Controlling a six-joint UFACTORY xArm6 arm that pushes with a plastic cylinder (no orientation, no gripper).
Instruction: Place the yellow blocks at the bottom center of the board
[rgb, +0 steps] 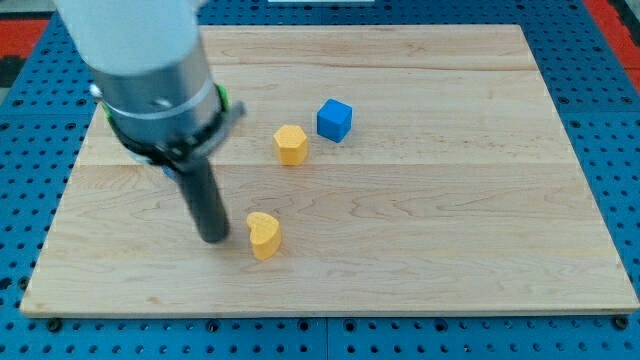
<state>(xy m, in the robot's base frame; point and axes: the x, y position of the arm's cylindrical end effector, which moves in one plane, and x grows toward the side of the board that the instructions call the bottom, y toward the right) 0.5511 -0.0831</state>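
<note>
Camera view shows my tip (214, 236) resting on the wooden board (450, 250) in the lower left of the frame, just beside the yellow heart-shaped block (264, 235) on its left and holding nothing, since it is a bare rod. The yellow hexagonal block (290, 144) sits higher, near centre, close to the blue cube (334, 120). Both yellow pieces look light, rigid and likely to slide or spin, so pushing squarely through a flat side seems wisest.
</note>
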